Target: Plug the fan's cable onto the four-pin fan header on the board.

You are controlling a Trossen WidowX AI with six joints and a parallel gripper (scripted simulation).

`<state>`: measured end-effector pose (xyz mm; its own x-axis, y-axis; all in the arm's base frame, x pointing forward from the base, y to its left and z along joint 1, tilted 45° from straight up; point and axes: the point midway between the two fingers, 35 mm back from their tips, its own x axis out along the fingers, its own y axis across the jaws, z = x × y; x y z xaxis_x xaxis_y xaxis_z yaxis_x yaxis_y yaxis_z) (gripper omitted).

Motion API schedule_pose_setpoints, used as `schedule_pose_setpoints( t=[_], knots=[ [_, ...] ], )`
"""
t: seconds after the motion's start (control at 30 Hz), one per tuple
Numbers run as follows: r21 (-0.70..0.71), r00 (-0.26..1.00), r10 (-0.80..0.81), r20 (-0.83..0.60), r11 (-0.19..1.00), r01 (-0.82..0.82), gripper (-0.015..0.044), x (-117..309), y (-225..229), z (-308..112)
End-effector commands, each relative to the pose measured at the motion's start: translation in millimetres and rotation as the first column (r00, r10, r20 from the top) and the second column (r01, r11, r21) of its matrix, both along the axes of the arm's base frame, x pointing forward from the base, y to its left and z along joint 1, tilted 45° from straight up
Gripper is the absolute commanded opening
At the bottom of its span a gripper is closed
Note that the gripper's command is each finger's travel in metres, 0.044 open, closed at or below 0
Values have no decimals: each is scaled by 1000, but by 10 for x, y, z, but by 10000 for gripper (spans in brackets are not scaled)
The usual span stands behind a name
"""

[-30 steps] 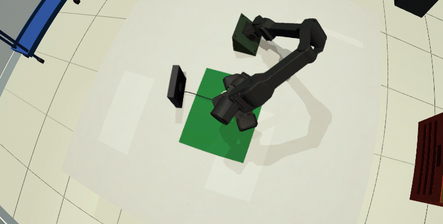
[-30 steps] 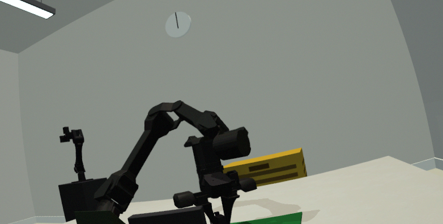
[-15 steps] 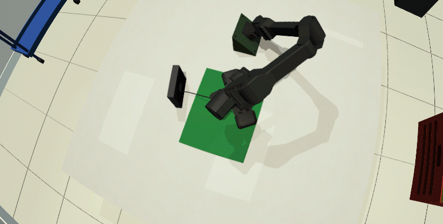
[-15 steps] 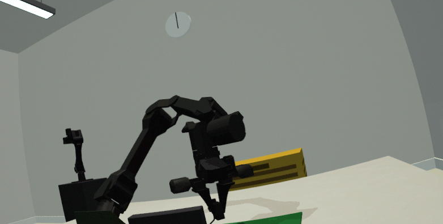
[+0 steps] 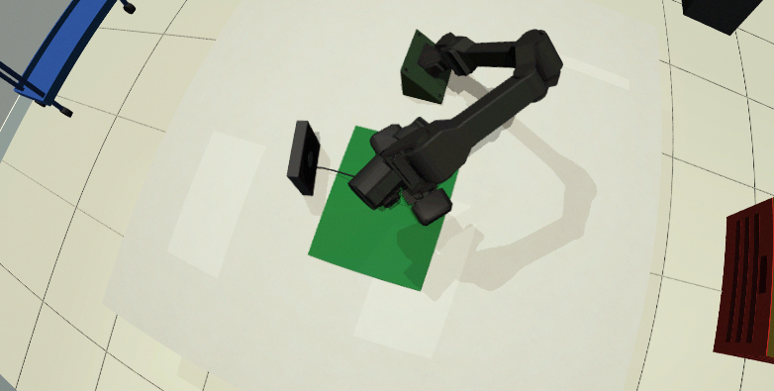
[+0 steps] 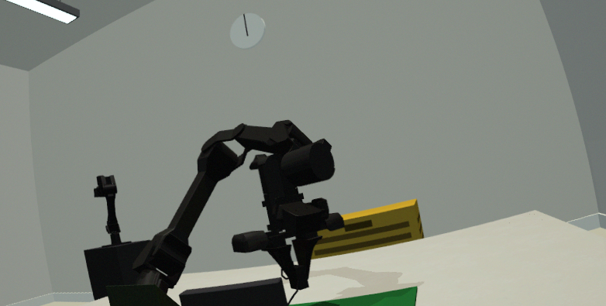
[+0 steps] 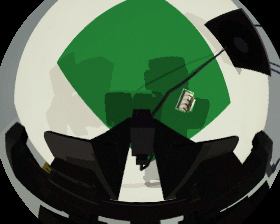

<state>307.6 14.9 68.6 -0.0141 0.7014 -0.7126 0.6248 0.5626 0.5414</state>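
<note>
My gripper (image 6: 299,282) (image 7: 141,122) is shut on the black plug (image 7: 142,144) and holds it over the green board (image 5: 345,232) (image 6: 390,297) (image 7: 141,30). The black cable (image 5: 336,171) (image 7: 193,74) runs from the plug to the fan (image 5: 303,158) (image 6: 232,293) (image 7: 238,42), which stands upright beside the board. In the wrist view the cable's shadow lies apart from it on the board. The white four-pin header (image 7: 186,101) is on the board, to the right of the plug in the wrist view, with nothing on it. The arm hides the header in the top view.
The arm (image 5: 481,112) reaches across from a dark green block (image 5: 425,88) at its base. A blue cart (image 5: 72,42) and a red cabinet (image 5: 746,280) stand off the pale surface. In the exterior view a yellow cabinet (image 6: 373,228) is behind the gripper.
</note>
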Motion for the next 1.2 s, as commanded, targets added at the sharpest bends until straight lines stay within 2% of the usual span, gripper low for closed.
schedule_pose_setpoints(
  t=[0.0, 0.27, 0.53, 0.87, 1.17],
  knots=[
    [-7, 987, 117, 109, 993, -117, 0, -22, -35, -34],
    [-44, 906, 304, 294, 951, -305, 0, -52, -83, -80],
    [-116, 757, 468, 457, 874, -471, 0, -83, -130, -125],
    [-245, 490, 621, 611, 738, -629, 0, -125, -186, -180],
    [-388, 200, 695, 690, 589, -709, 0, -164, -235, -228]
  ],
)
